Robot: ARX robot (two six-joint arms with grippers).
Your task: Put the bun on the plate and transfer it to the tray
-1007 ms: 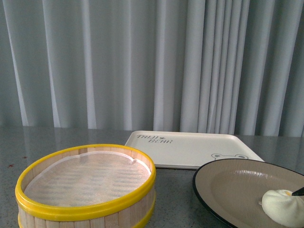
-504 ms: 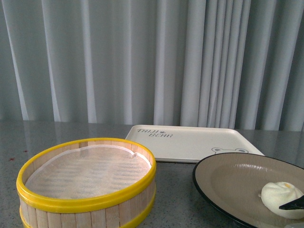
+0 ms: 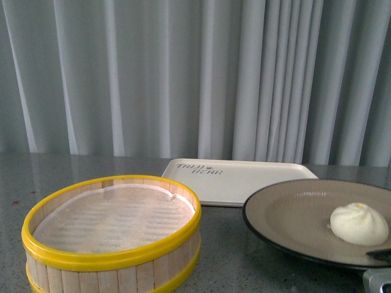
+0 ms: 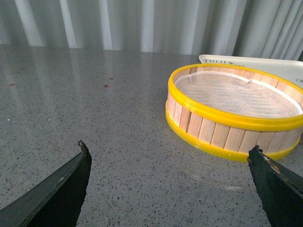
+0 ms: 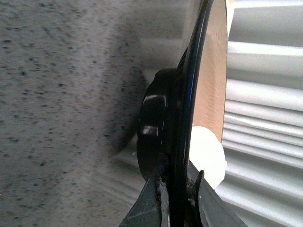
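The right tool [image 5: 179, 189] clamps the black rim of the plate [image 3: 293, 213], which carries the bun [image 3: 358, 223] at the near edge of the tray [image 3: 244, 180], while the left tool [image 4: 169, 147] gapes empty.

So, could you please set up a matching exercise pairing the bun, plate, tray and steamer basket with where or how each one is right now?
Things:
1. bun
2. plate
3. tray
4. steamer basket

States:
A. clamped at its rim in the jaws of the right gripper
B. yellow-rimmed, on the table left of the plate, no bun inside
C. sitting on the plate
D. lying flat behind the plate, cream-white with dark lettering

Pairs: 1-C; 2-A; 3-D; 4-B
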